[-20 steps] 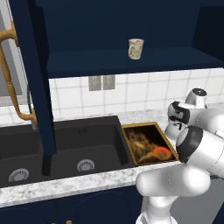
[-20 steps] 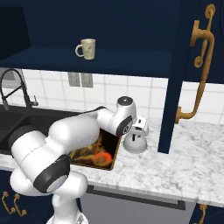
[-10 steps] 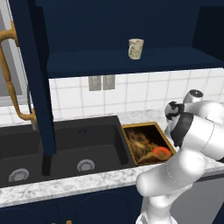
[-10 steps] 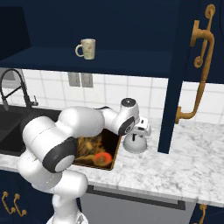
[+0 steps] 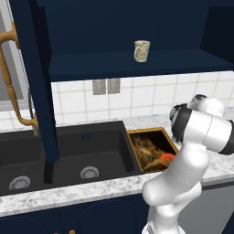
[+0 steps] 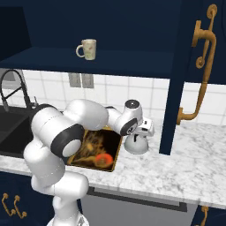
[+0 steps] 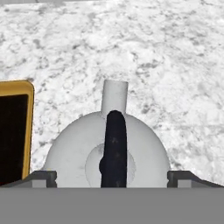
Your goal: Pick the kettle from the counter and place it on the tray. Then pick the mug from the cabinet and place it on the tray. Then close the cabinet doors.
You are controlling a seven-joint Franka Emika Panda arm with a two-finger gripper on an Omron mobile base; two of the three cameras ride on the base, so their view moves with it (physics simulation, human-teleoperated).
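Note:
The silver-grey kettle (image 7: 78, 148) stands on the speckled counter (image 7: 175, 65), just right of the tray's golden rim (image 7: 29, 127). My gripper (image 7: 113, 178) hangs directly over it, open, with its fingertips (image 7: 43, 177) wide apart on either side of the black arched handle (image 7: 114, 144). From the right base view the gripper (image 6: 142, 131) sits on top of the kettle (image 6: 136, 145), beside the patterned tray (image 6: 115, 150). The cream mug (image 6: 87, 48) stands on the navy cabinet shelf (image 6: 123, 62), also the mug (image 5: 141, 50) in the left base view. The tray (image 5: 137, 148) lies next to my arm.
A black double sink (image 5: 68, 155) lies left of the tray, with a faucet (image 6: 13, 88). The open cabinet doors (image 6: 185, 75) (image 5: 34, 82) with brass handles (image 6: 201, 75) hang down on both sides of my work area. White tiled wall runs behind.
My arm's elbow has swung upward and round while the hand stays over the kettle. The kettle, mug and tray have not moved.

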